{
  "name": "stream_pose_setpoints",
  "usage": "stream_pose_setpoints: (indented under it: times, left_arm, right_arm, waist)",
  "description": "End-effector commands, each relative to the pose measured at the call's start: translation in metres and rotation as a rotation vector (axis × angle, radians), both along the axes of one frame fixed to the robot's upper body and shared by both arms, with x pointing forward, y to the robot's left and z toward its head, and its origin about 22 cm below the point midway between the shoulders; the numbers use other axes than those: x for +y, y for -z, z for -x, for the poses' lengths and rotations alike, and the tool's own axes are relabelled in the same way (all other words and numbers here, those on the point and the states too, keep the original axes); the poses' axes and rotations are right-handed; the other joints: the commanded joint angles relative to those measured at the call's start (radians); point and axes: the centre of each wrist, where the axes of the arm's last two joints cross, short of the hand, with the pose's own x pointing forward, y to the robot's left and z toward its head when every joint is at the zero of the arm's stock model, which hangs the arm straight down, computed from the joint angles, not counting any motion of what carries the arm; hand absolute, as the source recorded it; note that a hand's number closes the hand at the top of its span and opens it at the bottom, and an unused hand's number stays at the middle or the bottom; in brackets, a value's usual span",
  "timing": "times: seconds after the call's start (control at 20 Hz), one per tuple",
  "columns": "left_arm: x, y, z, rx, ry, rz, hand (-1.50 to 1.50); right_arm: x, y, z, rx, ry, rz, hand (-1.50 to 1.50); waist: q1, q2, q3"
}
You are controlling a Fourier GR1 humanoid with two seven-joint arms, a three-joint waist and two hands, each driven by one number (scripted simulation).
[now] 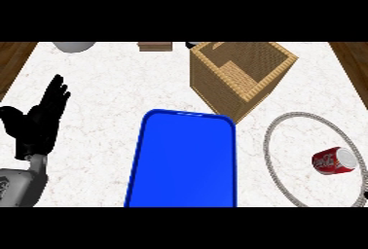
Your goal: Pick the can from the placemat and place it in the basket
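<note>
the can (335,161) is red with white lettering and a silvery end, and it lies on its side rather than standing. it rests inside the placemat (277,125), a round mat with a pale grey rim and a centre as white as the stone around it, at the right of the view; the can sits toward that mat's right side, with its silvery end turned up and to the right.

the basket (248,92) is a square, woven, tan box standing at the far middle-right of the tabletop (108,97), open at the top, just beyond the placemat's upper left edge and well apart from the can. a blue tray (183,160) with rounded corners lies in the middle near the front, its far right corner close to the basket's base.

the left hand (36,124) shows at the left edge, raised on its grey forearm (22,187), its fingers (56,92) straight and pointing up, the thumb spread to the left, holding nothing. of the right hand only a black fingertip shows, at the right edge.

along the far edge lie a pale rounded thing (74,46) and a small brown block (155,46), both cut off by the view.
</note>
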Motion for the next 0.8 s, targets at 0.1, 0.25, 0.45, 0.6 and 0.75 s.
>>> stream_pose_setpoints:
  times: [0.1,0.25,0.45,0.6,0.75]
  left_arm:
    - [0.007,0.009,0.005,0.0,0.025,0.007,0.0]
    - [0.001,-0.008,0.003,-0.003,0.009,0.003,0.0]
    - [-0.007,0.017,0.0,-0.004,0.009,-0.007,0.0]
    - [-0.005,0.003,-0.004,0.002,0.007,0.015,0.0]
    - [0.004,0.004,-0.004,0.006,0.011,0.013,0.0]
  right_arm:
    - [-0.002,0.034,-0.003,-0.008,0.099,-0.055,-1.5]
    - [0.011,0.046,-0.012,-0.031,0.095,-0.066,-1.5]
    - [0.041,0.061,-0.027,-0.056,0.09,0.0,-1.5]
    - [0.034,0.078,-0.025,-0.039,0.109,0.022,-1.5]
    - [0.035,0.077,-0.022,-0.048,0.108,0.032,-1.5]
  waist:
    - [0.004,0.0,0.002]
    - [0.005,0.0,0.002]
    - [0.005,0.001,0.001]
    - [0.004,0.0,0.002]
    - [0.003,0.0,0.002]
